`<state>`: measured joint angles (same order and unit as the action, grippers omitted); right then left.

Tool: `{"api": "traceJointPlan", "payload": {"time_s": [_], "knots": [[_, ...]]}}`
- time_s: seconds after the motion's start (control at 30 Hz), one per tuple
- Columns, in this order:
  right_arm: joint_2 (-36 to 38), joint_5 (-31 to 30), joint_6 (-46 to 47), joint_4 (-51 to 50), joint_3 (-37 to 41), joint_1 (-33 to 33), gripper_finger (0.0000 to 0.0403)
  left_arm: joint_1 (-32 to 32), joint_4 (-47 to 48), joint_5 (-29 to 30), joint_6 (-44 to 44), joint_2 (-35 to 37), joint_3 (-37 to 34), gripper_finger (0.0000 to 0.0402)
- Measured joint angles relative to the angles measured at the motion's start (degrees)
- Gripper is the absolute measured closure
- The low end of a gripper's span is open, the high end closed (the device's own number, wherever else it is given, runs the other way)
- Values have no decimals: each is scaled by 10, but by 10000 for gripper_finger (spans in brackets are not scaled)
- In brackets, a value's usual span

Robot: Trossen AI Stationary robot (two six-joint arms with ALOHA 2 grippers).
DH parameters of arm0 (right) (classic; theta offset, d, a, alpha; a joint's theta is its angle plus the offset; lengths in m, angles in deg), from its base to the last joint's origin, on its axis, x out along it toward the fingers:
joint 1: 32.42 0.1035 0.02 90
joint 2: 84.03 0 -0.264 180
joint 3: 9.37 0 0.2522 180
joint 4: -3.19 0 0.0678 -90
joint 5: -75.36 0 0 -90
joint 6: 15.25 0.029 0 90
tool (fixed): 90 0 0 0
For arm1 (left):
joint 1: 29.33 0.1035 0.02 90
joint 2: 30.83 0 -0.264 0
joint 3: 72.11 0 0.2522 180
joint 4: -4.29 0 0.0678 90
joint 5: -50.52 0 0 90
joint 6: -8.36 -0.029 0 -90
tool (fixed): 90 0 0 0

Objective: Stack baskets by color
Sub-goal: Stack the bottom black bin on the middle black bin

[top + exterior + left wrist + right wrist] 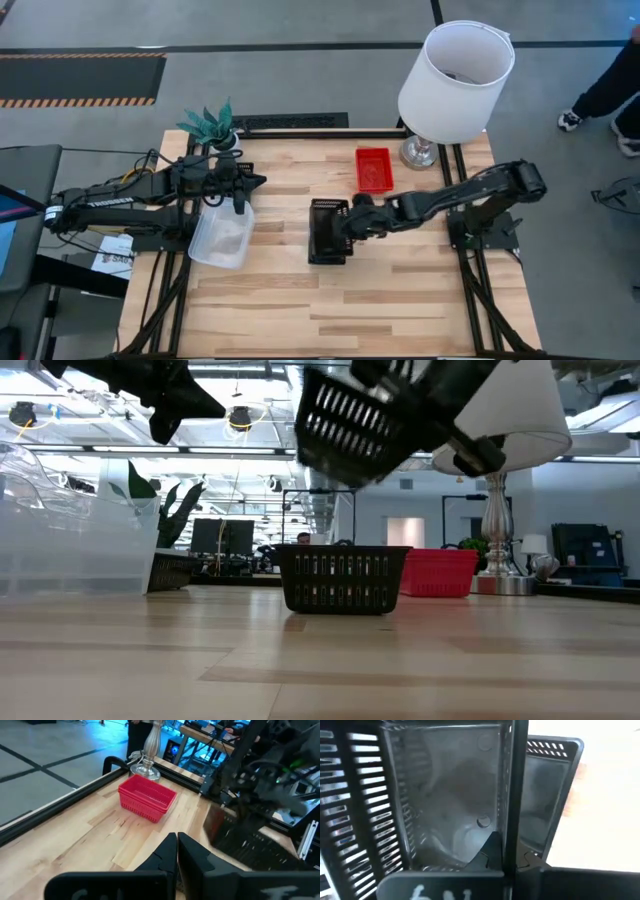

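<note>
My right gripper (352, 224) is shut on a black basket (360, 425), which it holds tilted in the air. Right below it a second black basket (342, 578) stands with its base on the table. A red basket (374, 168) sits on the table at the far right, near the lamp. At the table's left a clear basket (222, 238) rests on the wood. My left gripper (240, 205) hovers shut and bare above the clear basket's far end; its fingers (170, 855) have nothing between them. My right gripper pinches one wall of the black basket at its rim (509, 810), one finger inside the basket and one outside. The fingers come from the table's right, slanting down. The basket is lifted clear and tilted, over the black basket that stands on the table.
A white-shaded lamp (455, 85) stands at the far right corner and a small green plant (212, 125) at the far left corner. The near half of the wooden table (330, 310) is bare. A person's legs (610, 95) show beyond the table's right side.
</note>
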<state>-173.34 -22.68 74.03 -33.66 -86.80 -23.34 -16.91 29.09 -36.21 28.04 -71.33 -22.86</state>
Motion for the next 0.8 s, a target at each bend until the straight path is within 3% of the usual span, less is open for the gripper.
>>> {"api": "traceJointPlan", "payload": {"time_s": [0.17,0.5,0.8], "knots": [[-36,49,21,-7,-15,-14,401,0,1,-4,0,0,0,401],[-102,53,96,-15,-32,7,398,0,6,-32,0,0,0,401],[-130,45,98,-25,-31,5,359,0,12,-47,-11,0,0,401]]}}
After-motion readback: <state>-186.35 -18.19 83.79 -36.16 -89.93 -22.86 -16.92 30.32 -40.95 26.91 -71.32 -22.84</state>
